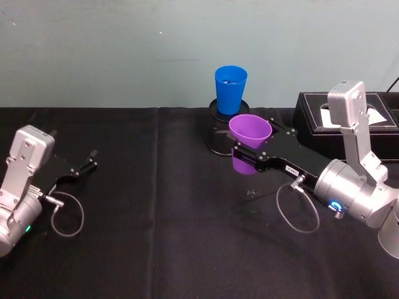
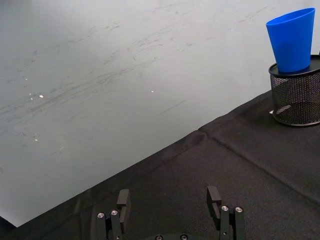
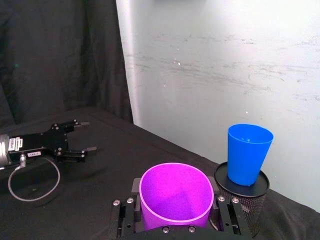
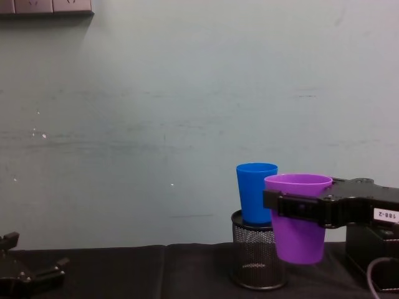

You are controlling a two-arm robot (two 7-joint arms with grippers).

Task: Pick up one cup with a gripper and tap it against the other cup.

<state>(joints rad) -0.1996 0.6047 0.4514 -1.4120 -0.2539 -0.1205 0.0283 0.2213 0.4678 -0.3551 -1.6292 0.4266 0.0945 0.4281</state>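
Right pincer (image 1: pixel 242 154) clenched on the purple cup (image 1: pixel 250 132), which is upright, empty inside and lifted clear of the black tabletop (image 1: pixel 156 224). Blue cup (image 1: pixel 230 88) just beyond that pincer, apart from the purple one, standing upright on top of a black mesh pen holder (image 4: pixel 255 261). Left pincer (image 1: pixel 87 166) released, parked well off to the side, low over the tabletop. Pale scuffed wall (image 4: pixel 156 93) behind.

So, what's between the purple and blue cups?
Only the mesh holder's rim, under the blue cup; the head view shows it. The right gripper holds the purple cup.
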